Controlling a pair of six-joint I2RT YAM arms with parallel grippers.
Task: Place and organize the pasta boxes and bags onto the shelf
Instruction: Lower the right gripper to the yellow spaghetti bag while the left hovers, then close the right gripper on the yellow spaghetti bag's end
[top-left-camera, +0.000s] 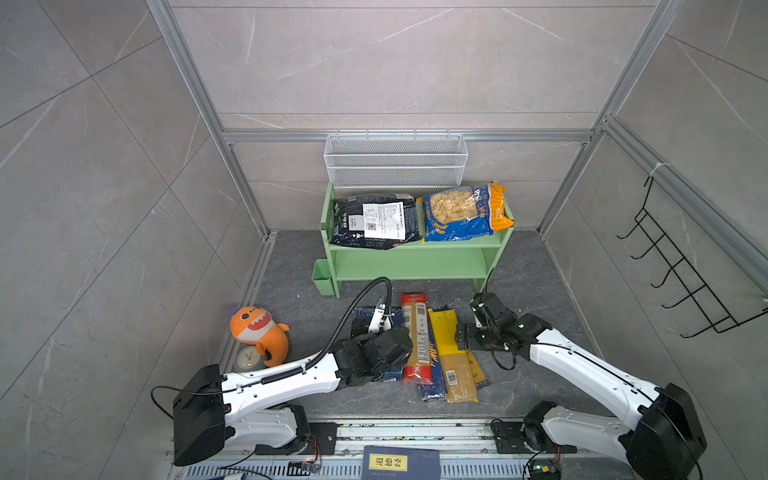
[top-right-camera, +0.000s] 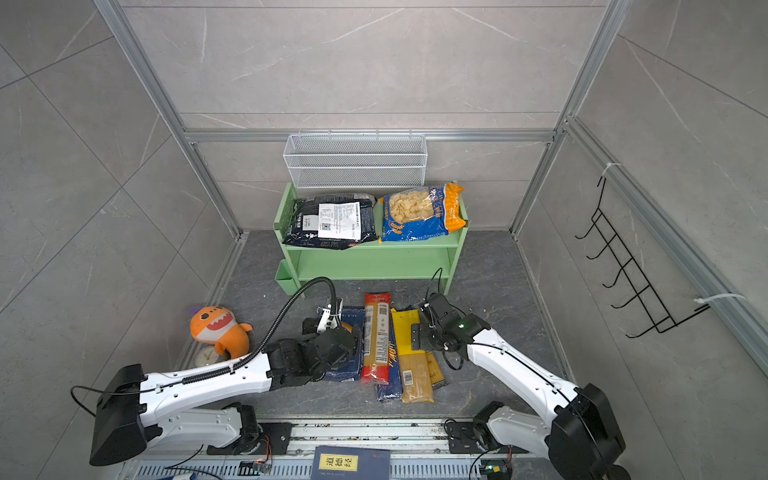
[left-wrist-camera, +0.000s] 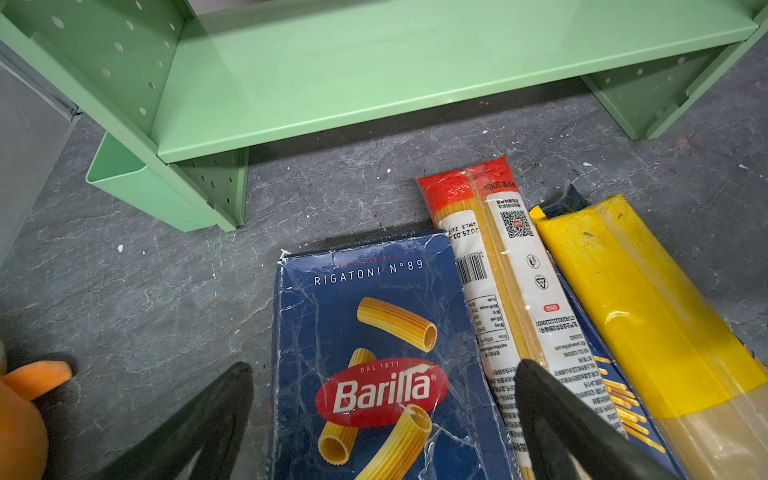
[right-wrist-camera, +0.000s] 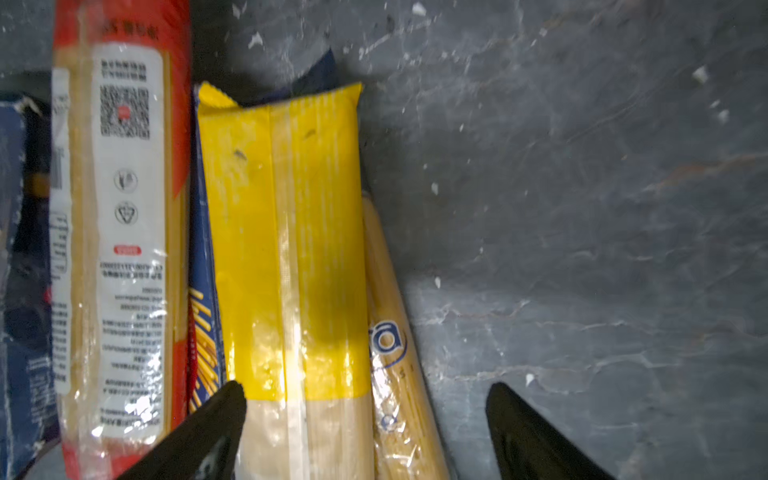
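Green is the shelf (top-left-camera: 411, 266) in the middle of both top views, against the back wall. On its top board lie the black bag (top-left-camera: 374, 222) on the left and the blue and orange bag (top-left-camera: 461, 214) on the right, side by side. A white wire basket (top-left-camera: 395, 162) hangs right above them, and a small green cup (top-left-camera: 323, 278) sticks to the shelf's left side. Lower in the picture, on the grey floor (top-left-camera: 536, 274), we see the other pasta packed in a row: the wide blue box (left-wrist-camera: 365, 353), the red pack (top-left-camera: 417, 336), the thin blue box (top-left-camera: 432, 388), the yellow pack (top-left-camera: 451, 353) and a clear pack (right-wrist-camera: 399, 353). The red pack and the yellow pack lie partly on the thin blue box and hide most of it. The left gripper (left-wrist-camera: 382, 370) hangs over the wide blue box with its fingers spread wide; one finger is over bare floor, the other over the red pack, which presses against that box. The right gripper (right-wrist-camera: 366, 387) is spread wide too, with the yellow pack and the clear pack between its fingers. We cannot tell if either one touches anything. An orange toy shark (top-left-camera: 257, 332) sits on a little clock (top-left-camera: 248, 358) at the lower left. A dark book (top-left-camera: 399, 463) lies at the bottom edge, and a black hook rack (top-left-camera: 685, 261) hangs on the right wall.
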